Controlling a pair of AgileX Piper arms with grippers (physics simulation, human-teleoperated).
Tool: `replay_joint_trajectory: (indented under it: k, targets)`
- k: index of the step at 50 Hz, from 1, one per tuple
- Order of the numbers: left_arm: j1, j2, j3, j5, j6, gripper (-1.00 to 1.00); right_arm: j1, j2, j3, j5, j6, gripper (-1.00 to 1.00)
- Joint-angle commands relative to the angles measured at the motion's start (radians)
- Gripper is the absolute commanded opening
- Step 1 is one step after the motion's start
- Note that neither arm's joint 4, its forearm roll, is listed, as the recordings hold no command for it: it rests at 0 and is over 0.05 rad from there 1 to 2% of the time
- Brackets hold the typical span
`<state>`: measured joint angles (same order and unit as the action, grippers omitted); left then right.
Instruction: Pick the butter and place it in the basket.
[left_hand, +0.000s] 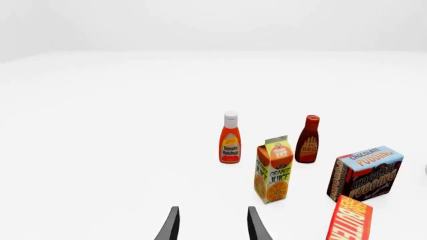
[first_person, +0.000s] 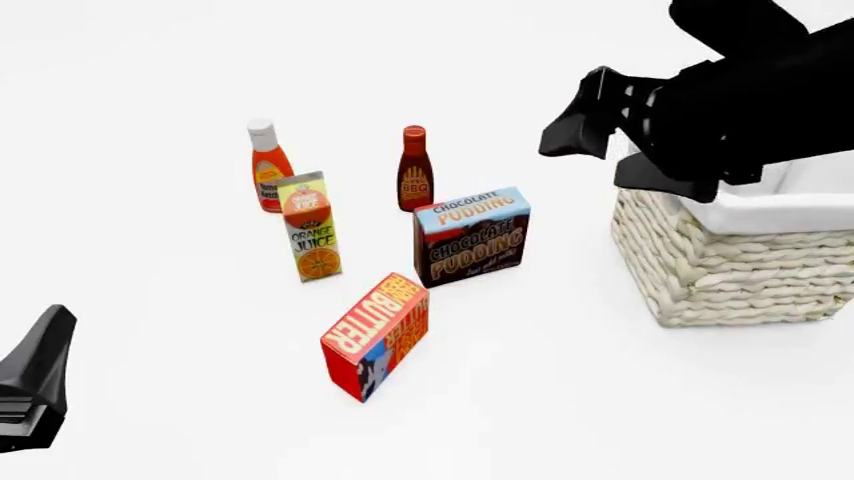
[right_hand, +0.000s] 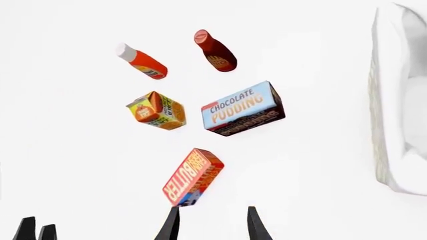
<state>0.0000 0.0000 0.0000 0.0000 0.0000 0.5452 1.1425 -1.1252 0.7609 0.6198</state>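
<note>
The butter (first_person: 376, 335), a red carton with pale lettering, lies on the white table in front of the other groceries; it also shows as the butter (right_hand: 192, 176) and, partly cut off, the butter (left_hand: 350, 220). The wicker basket (first_person: 721, 270) with its white liner stands at the right, and its liner edge shows as the basket (right_hand: 393, 100). My right gripper (first_person: 574, 120) hangs high beside the basket's left rim, open and holding nothing; its fingers (right_hand: 172, 225) stand apart, well to the right of the butter. My left gripper (first_person: 48, 340) is low at the near left, open (left_hand: 213, 227), well left of the butter.
Behind the butter stand a chocolate pudding box (first_person: 470, 236), an orange juice carton (first_person: 311, 228), a ketchup bottle (first_person: 268, 165) and a BBQ sauce bottle (first_person: 415, 170). The right arm's black body overhangs the basket's near-left corner.
</note>
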Motion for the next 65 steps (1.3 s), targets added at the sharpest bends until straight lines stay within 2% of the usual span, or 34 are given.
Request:
replay_joint_trajectory:
  k: [1, 13, 22, 35, 42, 57, 65]
  targets:
    - [0.0, 0.0, 0.0, 0.0, 0.0, 1.0, 0.033, 0.035, -0.002, 0.011, 0.04, 1.0]
    - [0.0, 0.0, 0.0, 0.0, 0.0, 1.0, 0.059, 0.059, 0.004, -0.006, 0.06, 1.0]
    - [0.0, 0.0, 0.0, 0.0, 0.0, 1.0, 0.092, 0.088, -0.018, 0.01, 0.097, 1.0]
    - [0.0, 0.0, 0.0, 0.0, 0.0, 1.0, 0.133, 0.1, -0.061, 0.028, 0.206, 1.0]
    - [0.0, 0.0, 0.0, 0.0, 0.0, 1.0, 0.128, 0.129, -0.057, -0.019, 0.295, 1.0]
    - [0.0, 0.0, 0.0, 0.0, 0.0, 1.0, 0.132, 0.22, -0.02, -0.086, 0.351, 1.0]
    - [0.0, 0.0, 0.0, 0.0, 0.0, 1.0, 0.107, 0.24, 0.01, -0.108, 0.37, 1.0]
